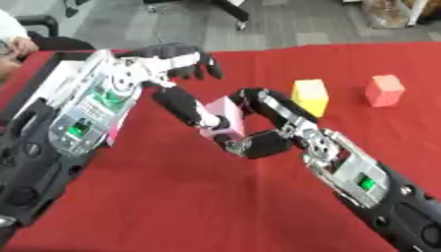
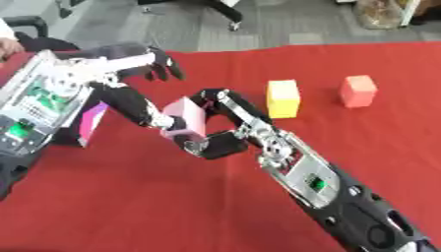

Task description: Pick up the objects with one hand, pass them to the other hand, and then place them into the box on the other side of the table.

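A pale pink block (image 1: 220,111) is held above the red table between my two hands. My right hand (image 1: 258,142) comes in from the lower right, fingers curled over the block's top and thumb under it. My left hand (image 1: 176,61) reaches in from the left. One long digit (image 1: 182,106) stretches down to touch the block's left face, while its other fingers stay up and away from the block. The box (image 1: 45,78), dark-rimmed with a pale inside, stands at the table's left edge, largely hidden behind my left forearm.
A yellow block (image 1: 310,96) stands upright just right of my right hand's fingers. An orange-red block (image 1: 384,90) sits further right. A magenta panel (image 2: 92,122) shows beside my left forearm. The red tablecloth (image 1: 172,206) covers the near half.
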{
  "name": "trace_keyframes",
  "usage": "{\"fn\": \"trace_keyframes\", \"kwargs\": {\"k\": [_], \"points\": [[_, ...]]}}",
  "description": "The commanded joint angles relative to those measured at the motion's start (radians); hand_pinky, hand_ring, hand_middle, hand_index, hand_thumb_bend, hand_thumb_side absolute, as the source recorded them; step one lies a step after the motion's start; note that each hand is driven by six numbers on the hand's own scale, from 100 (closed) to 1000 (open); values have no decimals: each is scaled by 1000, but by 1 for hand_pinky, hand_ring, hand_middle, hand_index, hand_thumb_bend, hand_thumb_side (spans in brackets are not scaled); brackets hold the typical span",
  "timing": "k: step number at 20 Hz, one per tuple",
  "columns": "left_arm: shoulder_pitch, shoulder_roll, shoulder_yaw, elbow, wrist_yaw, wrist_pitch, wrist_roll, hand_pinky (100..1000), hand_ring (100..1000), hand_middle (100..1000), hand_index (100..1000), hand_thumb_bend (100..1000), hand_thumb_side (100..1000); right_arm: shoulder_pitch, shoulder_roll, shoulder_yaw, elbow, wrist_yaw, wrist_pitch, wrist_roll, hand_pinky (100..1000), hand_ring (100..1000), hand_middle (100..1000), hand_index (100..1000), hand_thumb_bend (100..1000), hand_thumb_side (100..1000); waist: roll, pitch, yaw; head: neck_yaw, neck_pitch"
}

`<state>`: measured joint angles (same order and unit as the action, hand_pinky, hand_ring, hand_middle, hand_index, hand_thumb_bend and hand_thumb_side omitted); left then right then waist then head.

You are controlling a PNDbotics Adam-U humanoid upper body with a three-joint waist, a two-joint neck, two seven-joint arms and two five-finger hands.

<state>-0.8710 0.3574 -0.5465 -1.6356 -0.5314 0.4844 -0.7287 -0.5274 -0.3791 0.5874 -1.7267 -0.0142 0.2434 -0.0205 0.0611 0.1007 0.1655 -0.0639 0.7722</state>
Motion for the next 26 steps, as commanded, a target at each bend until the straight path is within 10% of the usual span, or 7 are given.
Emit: {"fn": "trace_keyframes", "kwargs": {"k": [1, 26], "points": [[-9, 4, 5, 17, 23, 50, -50, 845, 828, 821, 832, 441, 356, -22, -8, -6, -39, 1, -1, 6, 786, 531, 489, 582, 173, 100, 6, -15, -2, 2, -2], [24, -4, 43, 27, 188, 94, -87, 863, 828, 825, 846, 460, 457, -24, -15, -3, -43, -2, 5, 0, 778, 524, 484, 577, 191, 100, 7, -12, -5, -3, -2]]}}
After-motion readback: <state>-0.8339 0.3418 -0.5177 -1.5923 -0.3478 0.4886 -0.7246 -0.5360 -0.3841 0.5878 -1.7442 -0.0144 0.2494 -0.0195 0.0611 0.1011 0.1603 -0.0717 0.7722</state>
